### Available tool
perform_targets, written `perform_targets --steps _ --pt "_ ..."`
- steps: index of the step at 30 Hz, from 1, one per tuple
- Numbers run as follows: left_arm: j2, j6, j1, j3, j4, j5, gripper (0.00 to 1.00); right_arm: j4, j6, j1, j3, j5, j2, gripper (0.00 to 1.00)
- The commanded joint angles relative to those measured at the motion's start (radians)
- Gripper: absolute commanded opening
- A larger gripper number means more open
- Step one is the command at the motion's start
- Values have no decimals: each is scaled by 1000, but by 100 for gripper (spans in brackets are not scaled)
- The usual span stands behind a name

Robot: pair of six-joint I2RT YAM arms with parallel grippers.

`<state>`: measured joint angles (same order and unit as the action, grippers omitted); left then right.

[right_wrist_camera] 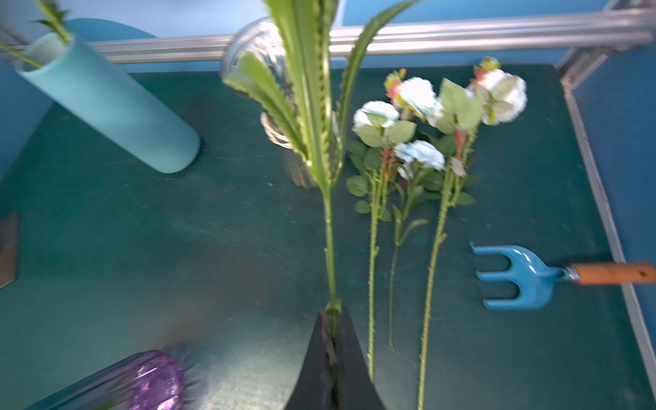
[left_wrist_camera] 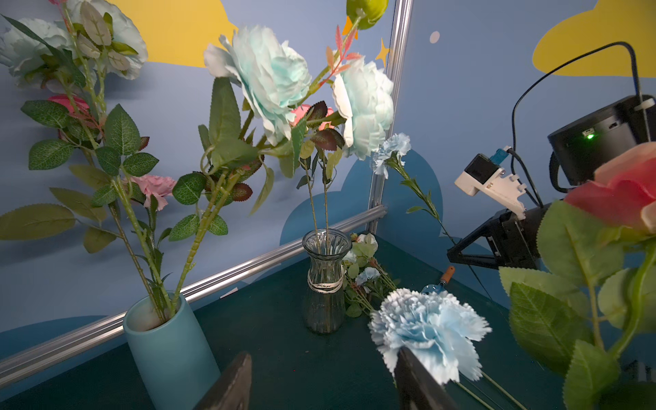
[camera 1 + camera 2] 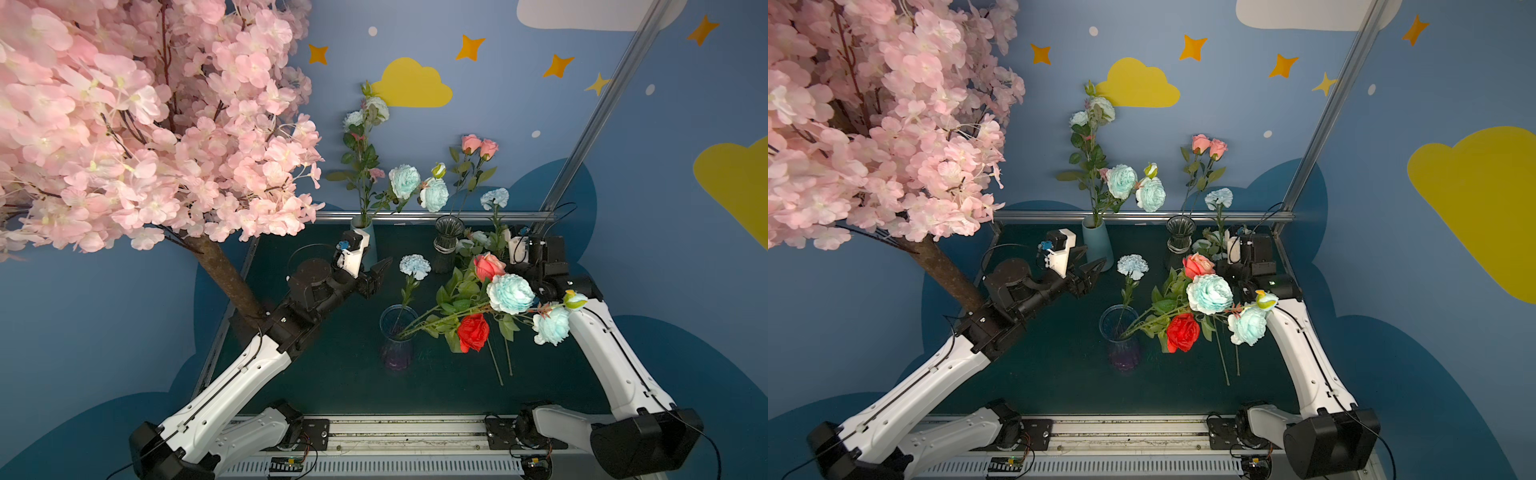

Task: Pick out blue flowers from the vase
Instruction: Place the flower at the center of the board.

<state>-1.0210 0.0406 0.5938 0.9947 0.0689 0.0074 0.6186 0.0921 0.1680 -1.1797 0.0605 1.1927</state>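
Blue carnation (image 3: 494,198): stalk near upright, head topmost (leaning slightly)
Right gripper (image 1: 333,316): clamped on its stalk
Left gripper (image 2: 323,355): parted, empty
Vase band (image 2: 324,285) writing: illegible

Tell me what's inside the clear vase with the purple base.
Green stems lean out of the vase: a blue carnation, a large blue flower spray, a red rose and a salmon rose. Their lower ends are lost in the tinted glass.

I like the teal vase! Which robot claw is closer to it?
Left. The left gripper hovers open right beside the teal vase; the right gripper is across the table, shut on a blue flower's stem.
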Motion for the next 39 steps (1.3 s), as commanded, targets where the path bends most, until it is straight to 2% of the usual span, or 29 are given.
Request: perform_targets --steps 1,8,12,17,20,26,39 --pt "18 -12 -7 -9 22 -3 64 40 -10 -34 66 11 -3 0" --pt "19 -10 -15 -11 22 0 64 36 14 -30 158 194 54 0" --pt "33 -9 -20 -22 24 -4 64 22 26 22 205 228 113 0" --pt "43 5 -33 -34 39 6 64 132 25 59 162 217 254 0" --pt "51 3 -35 -35 32 8 64 137 36 93 179 175 314 0" --pt "62 5 -44 -44 34 9 64 107 69 131 235 179 359 0" --pt "92 14 -61 -56 30 20 64 204 159 133 200 8 453 0"
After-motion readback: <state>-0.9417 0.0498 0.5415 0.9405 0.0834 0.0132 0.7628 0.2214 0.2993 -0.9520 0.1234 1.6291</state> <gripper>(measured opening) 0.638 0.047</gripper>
